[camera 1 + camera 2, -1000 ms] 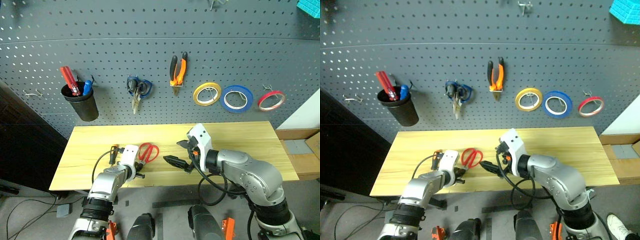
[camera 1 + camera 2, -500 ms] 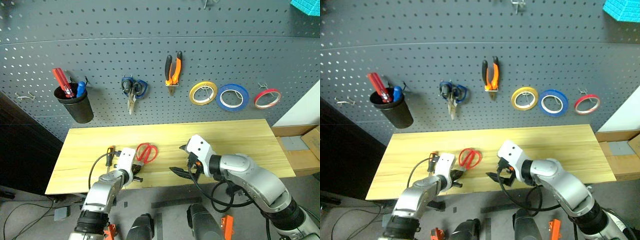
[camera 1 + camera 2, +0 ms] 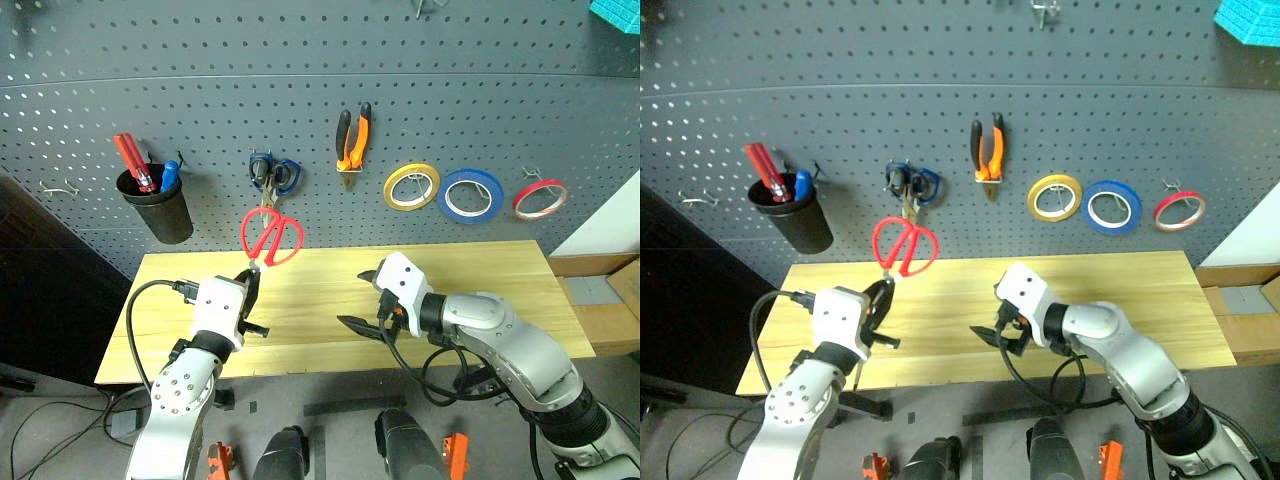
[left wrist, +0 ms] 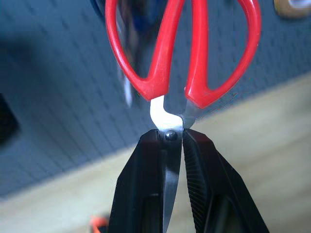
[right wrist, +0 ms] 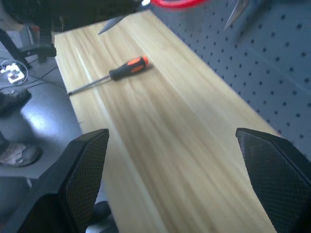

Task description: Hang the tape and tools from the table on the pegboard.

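Observation:
My left gripper (image 3: 248, 287) is shut on the red-handled scissors (image 3: 270, 238) and holds them by the blades near the pivot (image 4: 167, 135). The handles point up in front of the pegboard (image 3: 200, 90), above the table (image 3: 480, 270). My right gripper (image 3: 360, 301) hovers open over the table's middle with nothing between its fingers. The screwdriver (image 5: 116, 73), with its black-and-orange handle, lies on the table top. The red tape (image 3: 541, 198) and the orange-and-black pliers (image 3: 354, 140) hang on the pegboard.
Blue-handled scissors (image 3: 272, 175), a yellow roll (image 3: 413, 186) and a blue roll (image 3: 473, 195) hang on the board. A black cup (image 3: 160, 208) with red-handled tools hangs at the left. A bare hook (image 3: 62, 186) sits further left.
My left gripper has risen from the table with the red scissors and turned so that their handles point up. The right gripper has stayed open in about the same place.

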{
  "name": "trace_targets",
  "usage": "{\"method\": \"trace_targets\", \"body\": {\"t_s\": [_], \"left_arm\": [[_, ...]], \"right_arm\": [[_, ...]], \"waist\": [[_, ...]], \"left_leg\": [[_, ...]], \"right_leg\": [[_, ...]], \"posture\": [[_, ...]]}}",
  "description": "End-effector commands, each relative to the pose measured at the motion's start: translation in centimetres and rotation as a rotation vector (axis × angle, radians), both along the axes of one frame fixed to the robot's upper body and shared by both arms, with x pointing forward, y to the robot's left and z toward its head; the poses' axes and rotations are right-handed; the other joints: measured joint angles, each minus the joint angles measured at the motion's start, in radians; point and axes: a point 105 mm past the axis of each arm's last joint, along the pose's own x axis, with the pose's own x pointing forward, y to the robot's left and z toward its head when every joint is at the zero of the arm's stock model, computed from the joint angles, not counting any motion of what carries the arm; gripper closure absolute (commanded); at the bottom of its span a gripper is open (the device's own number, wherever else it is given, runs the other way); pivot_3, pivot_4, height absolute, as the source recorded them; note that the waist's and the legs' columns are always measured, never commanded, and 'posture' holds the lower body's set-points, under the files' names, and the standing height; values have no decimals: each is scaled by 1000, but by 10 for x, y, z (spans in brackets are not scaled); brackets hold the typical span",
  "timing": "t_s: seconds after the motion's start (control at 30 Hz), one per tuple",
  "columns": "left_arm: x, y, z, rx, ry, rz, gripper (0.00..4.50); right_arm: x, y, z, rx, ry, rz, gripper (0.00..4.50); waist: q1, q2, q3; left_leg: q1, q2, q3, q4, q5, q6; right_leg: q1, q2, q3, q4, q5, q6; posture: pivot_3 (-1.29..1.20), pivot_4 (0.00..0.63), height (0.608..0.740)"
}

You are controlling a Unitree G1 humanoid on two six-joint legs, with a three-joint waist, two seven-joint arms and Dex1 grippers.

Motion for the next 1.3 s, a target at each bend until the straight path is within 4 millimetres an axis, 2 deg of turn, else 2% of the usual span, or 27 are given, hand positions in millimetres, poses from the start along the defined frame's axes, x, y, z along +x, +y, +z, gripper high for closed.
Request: {"method": "trace_targets", "body": {"t_s": [0.03, 0.27, 0.57, 0.63, 0.7, 0.83, 1.0, 1.07, 1.23, 1.3], "left_arm": [[10, -2, 28, 5, -122, -6, 4157], [38, -1, 42, -4, -160, -16, 4157], [59, -2, 26, -44, -83, -23, 4157], [60, -3, 21, -69, -52, -36, 3442], [59, -4, 16, -92, -23, -42, 2958], [52, -2, 9, -108, 9, -28, 1709], [35, 21, -31, -147, 196, 68, 233], [27, 41, -51, -153, 287, 131, 233], [16, 81, -84, -219, 465, 281, 233], [16, 88, -92, -272, 510, 314, 233]], "right_arm": [[5, 4, 19, 37, -73, 15, 0], [15, 7, 26, 43, -109, 12, 0], [22, 9, 41, 70, -174, 10, 0], [22, 13, 50, 101, -211, 14, 0], [21, 18, 57, 131, -233, 19, 0], [19, 22, 57, 147, -237, 22, 0], [16, 27, 49, 149, -203, 1, 0], [15, 32, 48, 162, -189, -14, 0], [10, 40, 43, 177, -148, -23, 0], [9, 43, 44, 181, -137, -20, 0]], "waist": [[4, 0, 0], [3, 0, 0], [2, 0, 0], [1, 0, 0], [0, 0, 0], [0, 0, 0], [-4, 0, 0], [-5, 0, 0], [-11, 0, 0], [-11, 0, 0]], "left_leg": [[0, 0, 0, 0, 0, 0], [0, 0, 0, 0, 0, 0], [0, 0, 0, 0, 0, 0], [0, 0, 0, 0, 0, 0], [0, 0, 0, 0, 0, 0], [0, 0, 0, 0, 0, 0], [0, 0, 0, -1, 0, 0], [0, 0, -1, 0, 0, 0], [1, 1, -1, 0, 0, 0], [1, 1, -2, 0, 0, 0]], "right_leg": [[0, 0, 0, 0, 0, 0], [0, 0, 0, 0, 0, 0], [0, 0, 0, 0, 0, 0], [0, 0, 0, 0, 0, 0], [0, 0, 0, 0, 0, 0], [0, 0, 0, 0, 1, -1], [-1, 1, 0, 1, 1, -1], [-1, 1, 0, 1, 0, 0], [-1, 1, 0, 2, 0, 0], [0, 1, -1, 2, 0, 0]], "posture": [[-185, 186, 740], [-195, 185, 740], [-205, 183, 740], [-207, 183, 740], [-207, 182, 740], [-203, 184, 740], [-198, 190, 740], [-194, 199, 740], [-177, 217, 740], [-173, 220, 740]]}}
